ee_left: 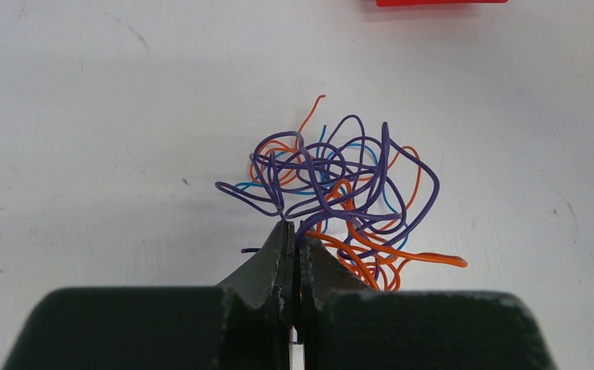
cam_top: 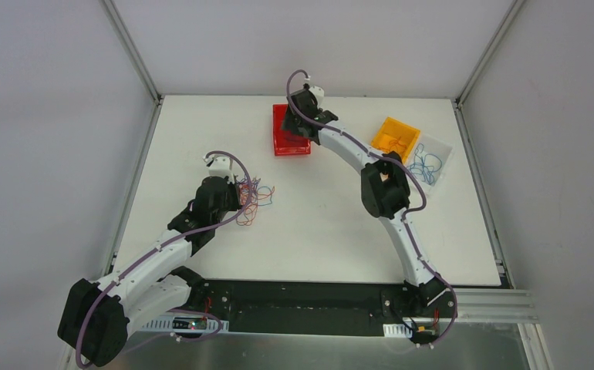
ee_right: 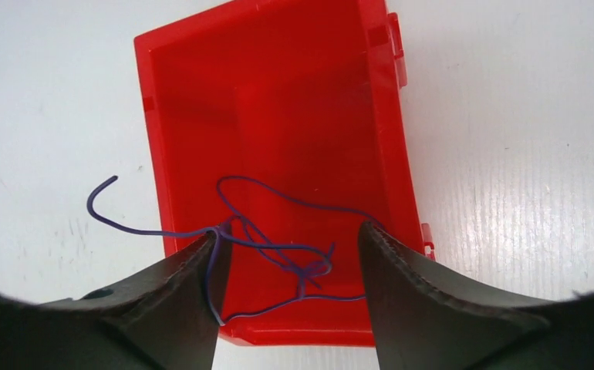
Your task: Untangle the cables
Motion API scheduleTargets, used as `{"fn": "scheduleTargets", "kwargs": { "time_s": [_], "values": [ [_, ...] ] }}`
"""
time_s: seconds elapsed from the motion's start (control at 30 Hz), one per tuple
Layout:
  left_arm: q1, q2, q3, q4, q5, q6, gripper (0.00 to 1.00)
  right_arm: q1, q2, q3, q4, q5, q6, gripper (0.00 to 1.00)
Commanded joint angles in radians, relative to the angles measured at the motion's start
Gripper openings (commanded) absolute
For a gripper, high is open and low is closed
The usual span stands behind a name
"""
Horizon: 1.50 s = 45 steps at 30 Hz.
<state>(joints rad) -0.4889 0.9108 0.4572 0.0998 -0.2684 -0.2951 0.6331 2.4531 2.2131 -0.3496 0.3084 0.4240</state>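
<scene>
White matte table (cam_top: 317, 231), a bit scuffed and speckled, with grey walls and aluminium rails round it

Left gripper (ee_left: 294, 227) is on the left side of the table about midway back. Its dark, rough-edged fingers are pressed tight together at the tips, nipping the near edge of the cables (ee_left: 332, 185). That's a loose springy ball of hair-thin wires, purple loops on top with orange and a little blue threaded through, and it's resting on the table just past the fingertips.

Right gripper (ee_right: 294, 227) hangs over the red bin (ee_right: 278, 92) at the far middle, with its fingers well apart and nothing clamped. The bin is glossy plastic and rectangular with smooth walls. One purple wire (ee_right: 278, 199) lies curled in its near end, knotted in the middle. It brushes the left finger, and one end hooks out over the bin's left rim above the table.

Far right there's an orange bin (cam_top: 396, 137), and beside it a clear tray (cam_top: 442, 146) holding curly blue wires (cam_top: 426, 168)
</scene>
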Motion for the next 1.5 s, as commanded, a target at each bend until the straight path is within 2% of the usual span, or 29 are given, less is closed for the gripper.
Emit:
{"fn": "scheduleTargets", "kwargs": {
  "time_s": [0.0, 0.23, 0.4, 0.47, 0.73, 0.93, 1.1, 1.23, 1.37, 1.47],
  "values": [
    [0.007, -0.005, 0.000, 0.031, 0.004, 0.017, 0.00, -0.006, -0.144, 0.080, -0.085, -0.037, -0.023, 0.66],
    [0.007, -0.007, 0.003, 0.028, 0.004, 0.019, 0.00, -0.014, -0.333, -0.083, -0.101, -0.066, -0.027, 0.76],
    [0.007, -0.004, 0.003, 0.028, 0.008, 0.020, 0.00, -0.043, -0.349, -0.068, -0.187, -0.096, -0.012, 0.73],
    [0.007, -0.003, 0.004, 0.028, 0.012, 0.020, 0.00, -0.051, -0.365, -0.086, -0.195, -0.135, -0.019, 0.68],
    [0.007, 0.009, 0.005, 0.035, 0.019, 0.019, 0.00, -0.031, -0.453, -0.299, -0.080, -0.463, -0.255, 0.68],
    [0.007, 0.003, 0.003, 0.031, 0.006, 0.021, 0.00, 0.021, -0.310, -0.147, -0.163, -0.485, -0.455, 0.68],
    [0.007, -0.001, 0.001, 0.029, 0.003, 0.022, 0.00, 0.039, -0.138, 0.054, -0.216, -0.468, -0.483, 0.68],
    [0.007, 0.003, 0.003, 0.028, 0.005, 0.023, 0.00, 0.044, -0.050, 0.150, -0.231, -0.475, -0.477, 0.65],
    [0.007, 0.001, 0.004, 0.029, -0.002, 0.025, 0.00, 0.050, -0.026, 0.153, -0.223, -0.473, -0.478, 0.56],
    [0.007, 0.010, 0.005, 0.029, -0.003, 0.025, 0.00, 0.050, -0.024, 0.141, -0.219, -0.476, -0.479, 0.40]
  ]
}}
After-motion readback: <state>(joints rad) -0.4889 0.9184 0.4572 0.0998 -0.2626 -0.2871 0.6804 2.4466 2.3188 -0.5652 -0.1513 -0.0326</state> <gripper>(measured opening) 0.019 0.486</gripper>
